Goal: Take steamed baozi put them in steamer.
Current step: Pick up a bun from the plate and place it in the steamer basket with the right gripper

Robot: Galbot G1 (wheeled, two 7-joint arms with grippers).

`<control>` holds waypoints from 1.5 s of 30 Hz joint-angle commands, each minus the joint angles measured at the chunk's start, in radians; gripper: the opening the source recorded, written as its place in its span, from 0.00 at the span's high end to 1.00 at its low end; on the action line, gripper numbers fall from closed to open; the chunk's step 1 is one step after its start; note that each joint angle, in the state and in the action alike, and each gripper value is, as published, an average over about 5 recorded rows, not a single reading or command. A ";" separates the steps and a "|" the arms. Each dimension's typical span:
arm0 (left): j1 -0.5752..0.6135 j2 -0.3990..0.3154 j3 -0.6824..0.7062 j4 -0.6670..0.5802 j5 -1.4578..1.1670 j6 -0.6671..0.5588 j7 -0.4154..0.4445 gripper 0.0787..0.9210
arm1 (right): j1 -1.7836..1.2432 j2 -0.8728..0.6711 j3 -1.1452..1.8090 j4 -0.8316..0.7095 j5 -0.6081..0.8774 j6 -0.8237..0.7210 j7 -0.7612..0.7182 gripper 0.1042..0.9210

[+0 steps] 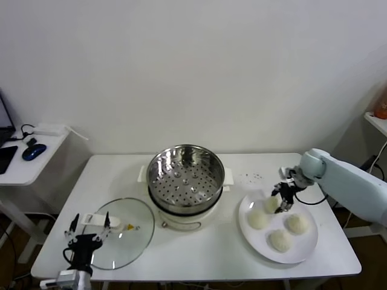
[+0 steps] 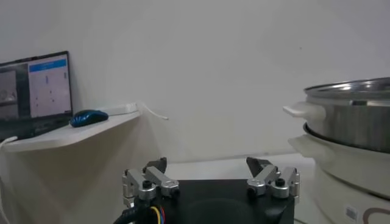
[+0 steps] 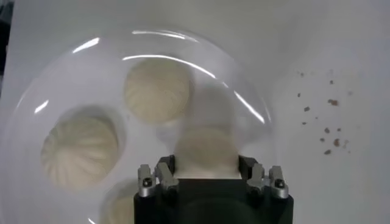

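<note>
Nearest the head camera, the left gripper (image 1: pixel 89 228) sat low at the front left corner of the white table (image 1: pixel 199 254), fingers spread apart and holding nothing, hovering at the near left edge of the glass lid (image 1: pixel 121 232). Left wrist view confirmed both fingers (image 2: pixel 149 179) stood wide, with the steamer (image 2: pixel 350 112) off to one side.

Glass lid lay flat on the table, front left of the cooker, its white handle toward the gripper.

Steamer (image 1: pixel 185 178) stood mid-table, a shiny perforated basket on a white cooker base (image 1: pixel 184 216); no bun inside it.

White plate (image 1: pixel 302 248) lay to the right of the steamer. Four steamed baozi (image 1: pixel 281 240) on or over it: three resting apart from the gripper, the fourth at the plate's far left rim.

Right gripper (image 1: pixel 282 201) reached in from the right, over the plate's far left edge, closed around that fourth bun (image 3: pixel 206 149). Right wrist view showed the bun between the fingers (image 3: pixel 164 173); whether it had left the plate could not be told.

Scattered dark crumbs (image 1: pixel 251 177) lay on the table behind the plate.

Side desk (image 1: pixel 24 166) at far left carried a blue mouse (image 1: pixel 34 151)
</note>
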 commanded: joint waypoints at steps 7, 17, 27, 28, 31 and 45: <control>0.002 0.002 0.008 -0.003 0.005 0.004 0.010 0.12 | 0.524 -0.033 -0.314 0.313 0.063 0.161 -0.040 0.31; 0.015 -0.006 0.012 -0.014 0.011 0.000 0.012 0.12 | 0.687 0.143 -0.324 0.419 -0.082 0.326 -0.050 0.31; 0.025 0.000 0.005 -0.032 0.007 0.002 0.013 0.12 | 0.563 0.368 -0.219 0.320 -0.382 0.445 -0.037 0.31; 0.025 0.000 0.004 -0.035 0.007 0.002 0.013 0.12 | 0.544 0.389 -0.208 0.306 -0.410 0.458 -0.035 0.31; 0.026 0.000 0.003 -0.040 0.007 0.004 0.013 0.12 | 0.483 0.447 -0.178 0.272 -0.480 0.496 -0.026 0.31; 0.031 0.009 -0.003 -0.037 -0.004 0.003 0.013 0.12 | 0.292 0.624 -0.087 0.109 -0.733 0.582 -0.008 0.30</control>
